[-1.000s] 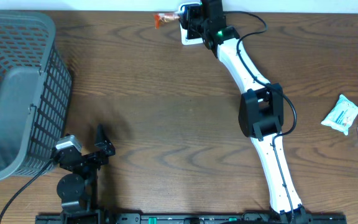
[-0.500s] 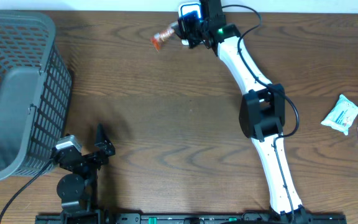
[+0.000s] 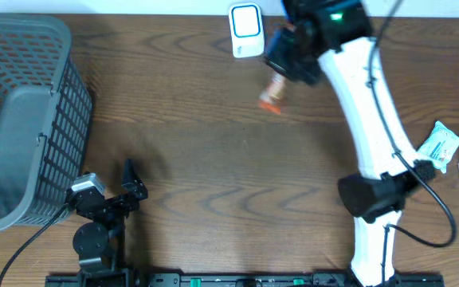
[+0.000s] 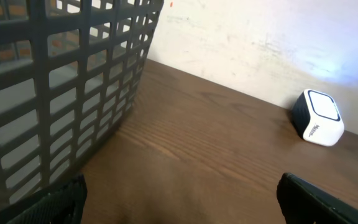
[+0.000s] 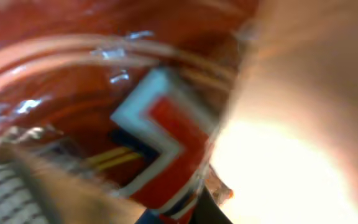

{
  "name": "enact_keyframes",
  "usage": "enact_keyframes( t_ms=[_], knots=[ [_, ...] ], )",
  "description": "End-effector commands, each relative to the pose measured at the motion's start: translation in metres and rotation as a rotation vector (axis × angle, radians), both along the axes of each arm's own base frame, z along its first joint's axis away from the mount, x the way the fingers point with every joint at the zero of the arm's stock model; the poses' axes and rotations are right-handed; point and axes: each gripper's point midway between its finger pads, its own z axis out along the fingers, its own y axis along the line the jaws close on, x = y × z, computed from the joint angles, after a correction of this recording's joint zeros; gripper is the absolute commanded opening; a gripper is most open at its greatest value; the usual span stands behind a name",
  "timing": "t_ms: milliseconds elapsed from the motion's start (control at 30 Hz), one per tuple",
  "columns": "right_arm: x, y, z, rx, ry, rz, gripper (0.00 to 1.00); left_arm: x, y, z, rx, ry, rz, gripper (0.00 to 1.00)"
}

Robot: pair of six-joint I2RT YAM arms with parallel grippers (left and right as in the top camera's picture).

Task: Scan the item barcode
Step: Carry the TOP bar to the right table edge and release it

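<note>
Glistening red-orange packet (image 3: 272, 96), crinkled wrapper

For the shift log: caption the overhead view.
Right gripper holds orange packet near white scanner; left gripper open beside grey basket.

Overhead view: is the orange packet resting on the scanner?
No, the right gripper holds the packet away from the scanner, which has nothing on it.
</note>
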Motion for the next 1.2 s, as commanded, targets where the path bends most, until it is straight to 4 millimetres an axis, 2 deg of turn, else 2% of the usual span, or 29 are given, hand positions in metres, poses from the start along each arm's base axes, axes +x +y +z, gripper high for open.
enact_keyframes(
  t_ms=[0,67,133,333,433,600,633,700,733,767,867,900,1033,1167],
  knots=[
    [0.011,-0.037,-0.019,-0.165,0.028,0.093,0.01,-0.001,0.000,-0.015,0.013,0.046,0.001,0.98],
    [0.014,-0.051,-0.022,-0.176,0.038,0.088,0.01,-0.001,0.000,-0.015,0.013,0.045,0.001,0.98],
    [0.018,-0.075,-0.024,-0.200,0.046,0.034,0.01,-0.001,0.000,-0.015,0.013,0.045,0.001,0.98],
    [0.019,-0.182,-0.043,-0.270,0.117,-0.337,0.01,-0.001,0.000,-0.015,0.013,0.045,0.001,0.98],
    [0.014,-0.232,-0.065,-0.275,0.162,-0.500,0.01,-0.001,0.000,-0.015,0.013,0.045,0.001,0.98],
    [0.013,-0.287,-0.113,-0.251,0.187,-0.627,0.01,-0.001,0.000,-0.015,0.013,0.045,0.001,0.98],
    [0.012,-0.295,-0.122,-0.250,0.190,-0.644,0.04,-0.001,0.000,-0.015,0.013,0.046,0.001,0.98],
    [0.007,-0.309,-0.139,-0.248,0.202,-0.677,0.20,-0.001,0.000,-0.015,0.013,0.045,0.001,0.98],
    [0.002,-0.316,-0.147,-0.247,0.216,-0.694,0.24,-0.001,0.000,-0.015,0.013,0.046,0.001,0.98],
    [-0.004,-0.322,-0.153,-0.248,0.233,-0.709,0.23,-0.001,0.000,-0.015,0.013,0.046,0.001,0.98],
    [-0.019,-0.344,-0.158,-0.249,0.261,-0.761,0.08,-0.001,0.000,-0.015,0.013,0.045,0.001,0.98],
    [-0.022,-0.349,-0.158,-0.246,0.264,-0.773,0.08,-0.001,0.000,-0.015,0.013,0.045,0.001,0.98],
    [-0.033,-0.358,-0.142,-0.115,0.266,-0.798,0.19,-0.001,0.000,-0.015,0.013,0.045,0.001,0.98],
    [-0.025,-0.345,-0.108,0.026,0.175,-0.671,0.37,-0.001,0.000,-0.015,0.013,0.045,0.001,0.98]
  ],
)
